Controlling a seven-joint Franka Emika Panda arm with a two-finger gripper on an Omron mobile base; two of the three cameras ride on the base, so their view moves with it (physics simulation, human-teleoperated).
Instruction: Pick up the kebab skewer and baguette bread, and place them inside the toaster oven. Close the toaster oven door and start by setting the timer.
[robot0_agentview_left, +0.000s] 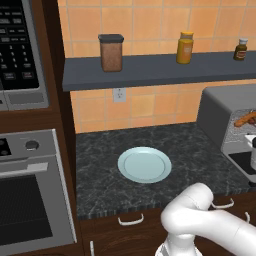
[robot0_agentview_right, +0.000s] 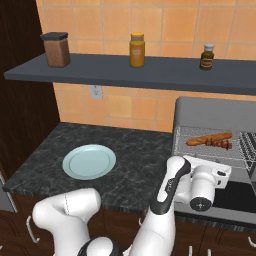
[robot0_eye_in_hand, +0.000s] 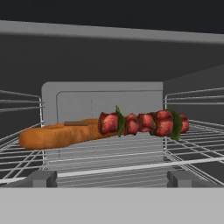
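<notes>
Red-brown meat kebab skewer (robot0_eye_in_hand: 142, 123) and long orange-brown baguette (robot0_eye_in_hand: 61, 134): on the grey toaster oven's (robot0_agentview_right: 210, 112) wire rack, at 12 o'clock beyond the dark fingers (robot0_eye_in_hand: 40, 178), which stand wide apart, empty.

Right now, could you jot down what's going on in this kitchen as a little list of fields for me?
baguette bread: lying on the wire rack inside the toaster oven
kebab skewer: on the same rack, just in front of the bread, overlapping its end
toaster oven door: folded down, open
gripper: fingers spread wide, holding nothing, facing into the oven
plate: pale, on the dark counter, nothing on it
shelf: brown canister, yellow jar, small dark bottle
left to do: shut the door, set the timer
</notes>
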